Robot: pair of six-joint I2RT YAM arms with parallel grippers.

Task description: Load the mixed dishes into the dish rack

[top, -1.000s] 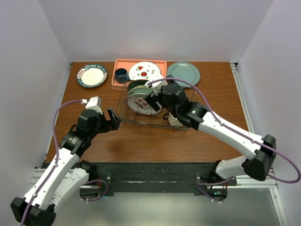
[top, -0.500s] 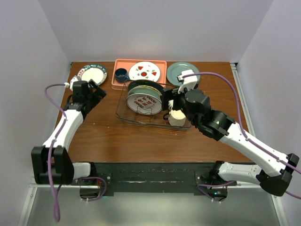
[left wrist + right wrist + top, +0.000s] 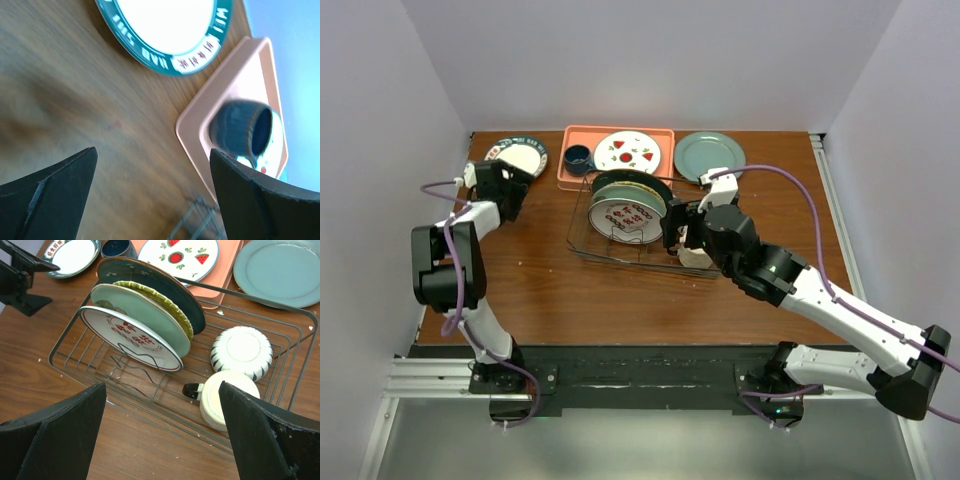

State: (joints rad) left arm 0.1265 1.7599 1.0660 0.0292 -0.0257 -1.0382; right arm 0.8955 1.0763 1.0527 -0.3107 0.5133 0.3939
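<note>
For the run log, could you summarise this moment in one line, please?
left gripper open by rimmed plate | right gripper open above rack | rack part-loaded

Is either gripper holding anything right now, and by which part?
Nothing is held. The left gripper is open near the white dark-green-rimmed plate; the right gripper is open above the dish rack.

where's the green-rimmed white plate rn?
Top view: the green-rimmed white plate lies flat on the table at far left, left of the pink tray and outside the dish rack. The open left gripper is just short of it.
</note>
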